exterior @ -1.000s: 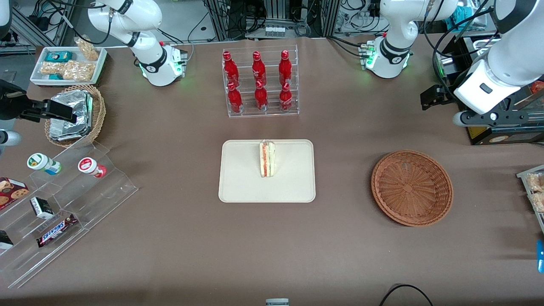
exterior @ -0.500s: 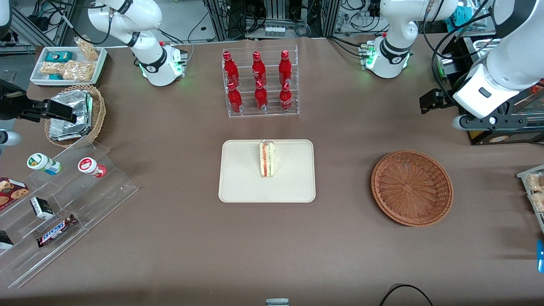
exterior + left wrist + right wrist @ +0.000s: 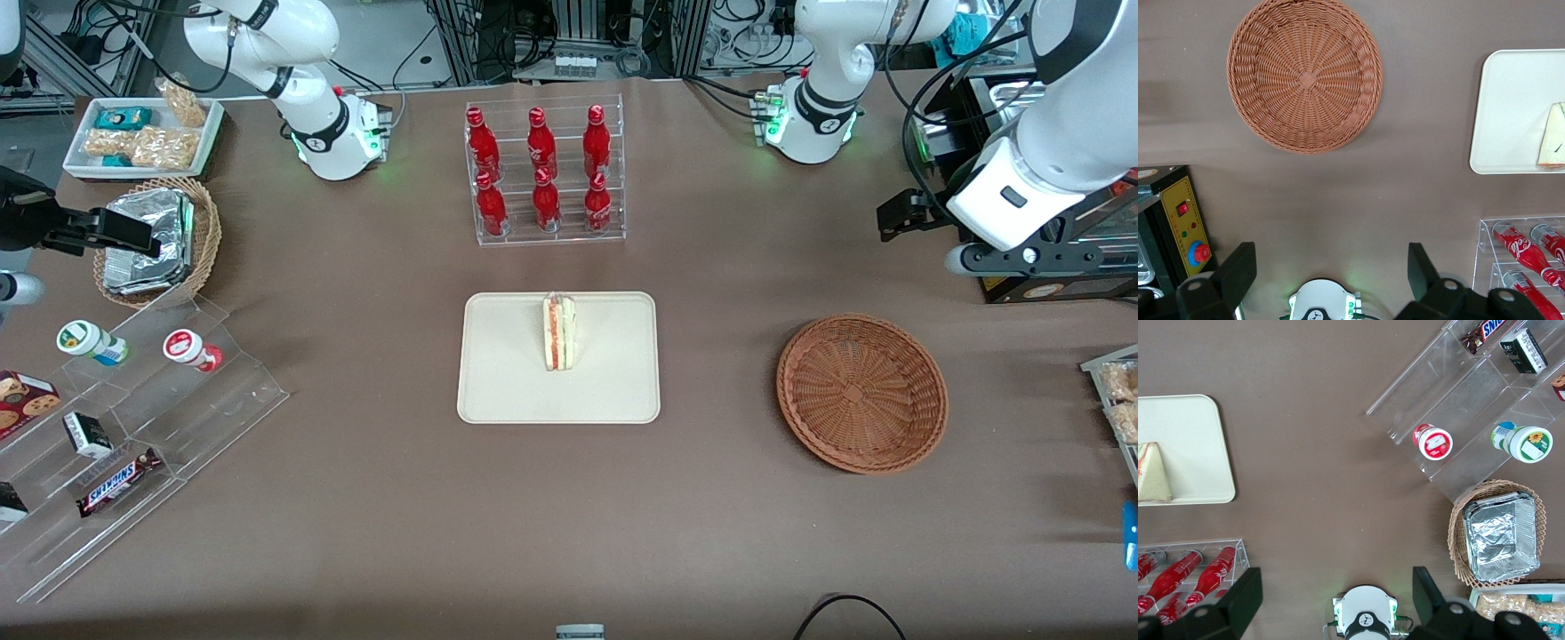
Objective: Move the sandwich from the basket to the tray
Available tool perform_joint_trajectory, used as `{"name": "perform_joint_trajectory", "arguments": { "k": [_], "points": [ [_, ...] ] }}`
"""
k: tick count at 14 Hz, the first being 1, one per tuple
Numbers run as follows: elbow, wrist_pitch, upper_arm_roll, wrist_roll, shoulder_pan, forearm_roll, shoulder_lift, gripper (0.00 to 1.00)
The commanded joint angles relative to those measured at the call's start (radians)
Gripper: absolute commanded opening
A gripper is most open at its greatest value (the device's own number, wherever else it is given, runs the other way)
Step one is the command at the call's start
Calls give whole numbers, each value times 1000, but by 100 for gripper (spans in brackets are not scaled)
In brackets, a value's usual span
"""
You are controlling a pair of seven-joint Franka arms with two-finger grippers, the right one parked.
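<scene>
The sandwich (image 3: 559,332), a pale wedge with red and green filling, stands on the cream tray (image 3: 507,382) in mid-table; it also shows in the left wrist view as sandwich (image 3: 1553,137) on tray (image 3: 1511,113). The reddish-brown wicker basket (image 3: 861,392) lies empty toward the working arm's end, and the wrist camera sees the basket (image 3: 1305,75) from above. My left gripper (image 3: 896,216) hovers high over the table, farther from the front camera than the basket. In the wrist view the gripper (image 3: 1331,270) is open wide with nothing between its fingers (image 3: 1238,273).
A clear rack of red bottles (image 3: 544,173) stands farther back than the tray. The working arm's base (image 3: 809,124) and a black control box (image 3: 1178,220) sit near the gripper. A tan basket of foil packs (image 3: 156,240) and an acrylic snack stand (image 3: 133,427) lie toward the parked arm's end.
My left arm has barely moved. The sandwich, tray and basket have not moved.
</scene>
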Motion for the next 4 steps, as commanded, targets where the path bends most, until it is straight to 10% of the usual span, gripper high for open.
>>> {"name": "perform_joint_trajectory", "arguments": {
  "k": [1, 4],
  "points": [
    [26, 1, -3, 0, 2, -9, 21, 100],
    [26, 1, -1, -2, 4, -12, 21, 100]
  ]
}}
